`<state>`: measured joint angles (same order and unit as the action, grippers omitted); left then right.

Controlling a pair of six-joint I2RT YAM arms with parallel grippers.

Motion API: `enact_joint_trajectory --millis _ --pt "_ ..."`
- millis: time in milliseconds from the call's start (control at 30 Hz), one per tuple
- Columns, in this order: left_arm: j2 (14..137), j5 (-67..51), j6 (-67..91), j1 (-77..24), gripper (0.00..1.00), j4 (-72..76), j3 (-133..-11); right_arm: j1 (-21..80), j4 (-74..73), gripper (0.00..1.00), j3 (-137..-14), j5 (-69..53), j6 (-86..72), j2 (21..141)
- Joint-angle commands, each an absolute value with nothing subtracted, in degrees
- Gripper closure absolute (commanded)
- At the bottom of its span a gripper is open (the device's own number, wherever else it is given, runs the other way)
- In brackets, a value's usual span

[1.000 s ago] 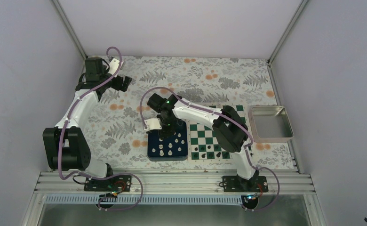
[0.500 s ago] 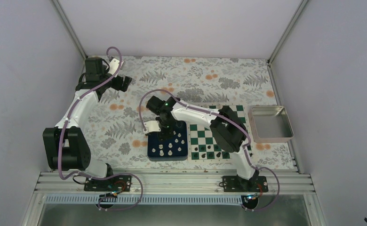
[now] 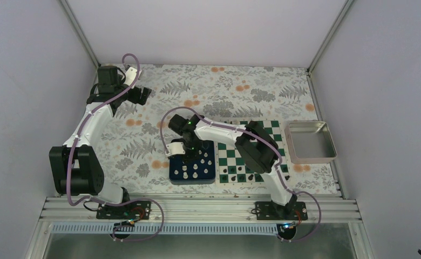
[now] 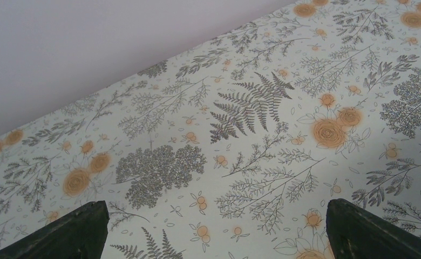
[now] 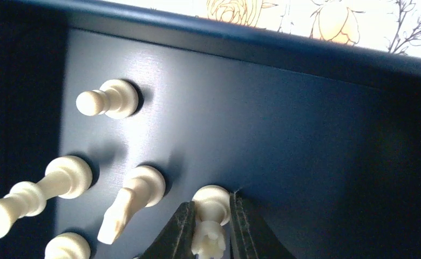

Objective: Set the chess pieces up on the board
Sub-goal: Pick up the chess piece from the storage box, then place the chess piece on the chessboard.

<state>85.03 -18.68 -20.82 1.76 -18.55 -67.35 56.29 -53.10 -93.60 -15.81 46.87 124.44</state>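
Several white chess pieces (image 3: 195, 169) stand in a dark blue tray (image 3: 192, 182) left of the green and white board (image 3: 235, 154). My right gripper (image 3: 190, 157) reaches down into the tray. In the right wrist view the right gripper (image 5: 212, 208) is shut on a white piece with a notched crown (image 5: 209, 237), its base still on the tray floor (image 5: 284, 124). Other white pieces (image 5: 108, 100) stand to its left. My left gripper (image 3: 143, 95) is far off at the back left. In its wrist view the left gripper (image 4: 215, 208) is open and empty above the flowered cloth.
Small black pieces (image 3: 235, 174) line the board's near rows. A shiny metal tray (image 3: 310, 141) lies right of the board. The right arm's elbow hangs over the board. A flowered cloth (image 3: 224, 89) covers the table; walls close in on three sides.
My right gripper has moved a little to the front and down into the blue tray and shut on a white piece. The left arm has not moved.
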Motion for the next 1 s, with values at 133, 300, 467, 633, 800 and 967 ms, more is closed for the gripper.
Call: enact_joint_trajectory --millis 133,300,467,633,800,967 --pt "84.78 -19.07 -21.51 2.02 0.00 -17.61 -67.24 56.18 -53.42 0.91 -94.95 -16.45 45.91 119.38" --pt "84.85 -19.15 -21.53 1.98 0.00 -17.74 -67.41 53.02 -56.47 0.92 -98.20 -12.84 45.45 114.58" --pt "84.77 -19.08 -21.53 2.01 0.00 -17.79 -67.50 45.57 -59.80 0.92 -100.89 -8.39 45.16 109.14" --pt "84.81 -19.16 -21.53 1.99 0.00 -17.80 -67.62 33.74 -61.40 0.92 -99.82 -4.96 45.73 104.53" --pt "84.80 -19.33 -21.45 1.98 0.00 -17.84 -67.69 20.60 -59.59 0.91 -94.98 -5.47 47.48 102.38" --pt "84.74 -19.42 -21.45 2.02 0.00 -17.86 -67.81 11.55 -57.81 0.90 -91.78 -7.19 48.70 104.42"
